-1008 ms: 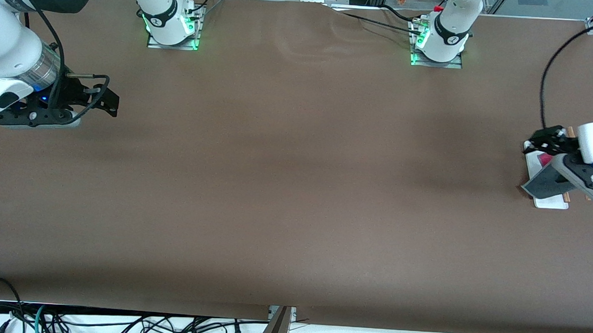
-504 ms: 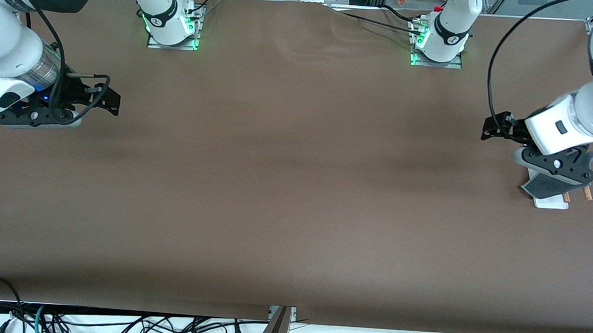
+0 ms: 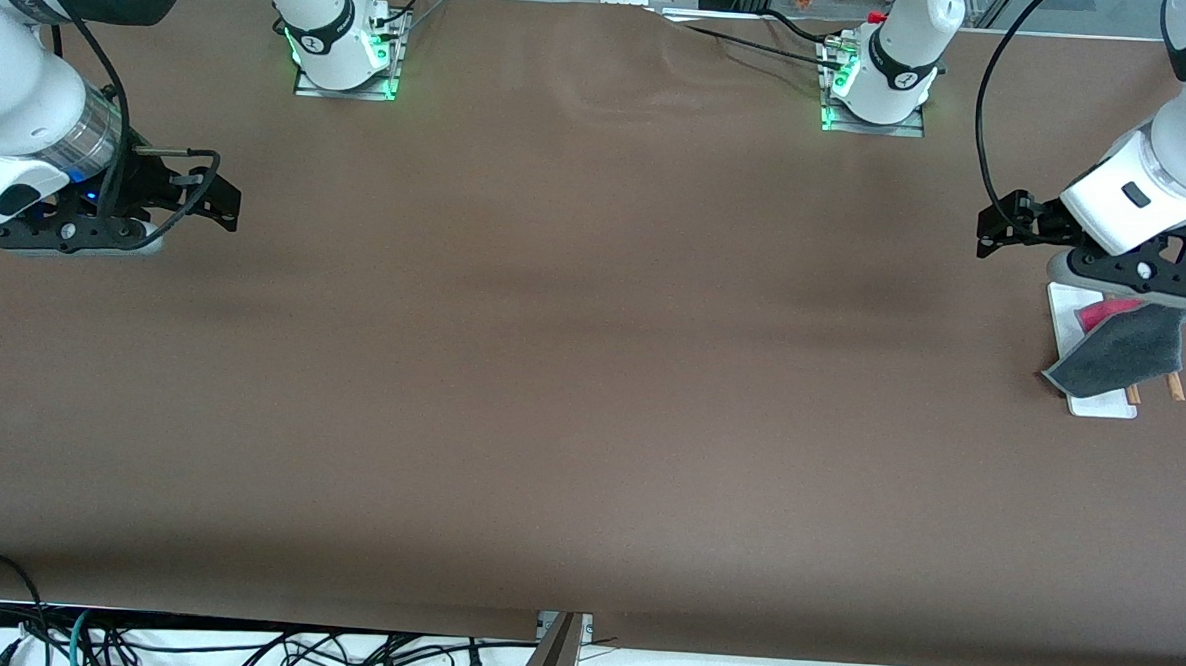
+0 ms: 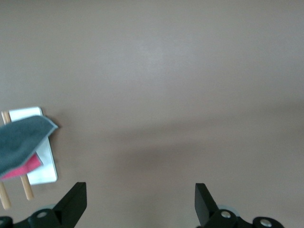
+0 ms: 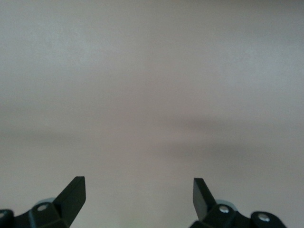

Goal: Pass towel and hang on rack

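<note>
Fuzzy grey towel (image 3: 1123,351) drapes the thin-rodded rack (image 3: 1100,403); left claw (image 4: 140,206), right claw (image 5: 139,202) both spread, empty

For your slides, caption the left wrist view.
Open left gripper over bare table; towel draped on rack.

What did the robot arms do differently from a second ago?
The left gripper, open and empty, pulled back from over the rack toward its own base, uncovering the towel draped on the rods. The towel, rack and waiting right gripper stayed put.
</note>
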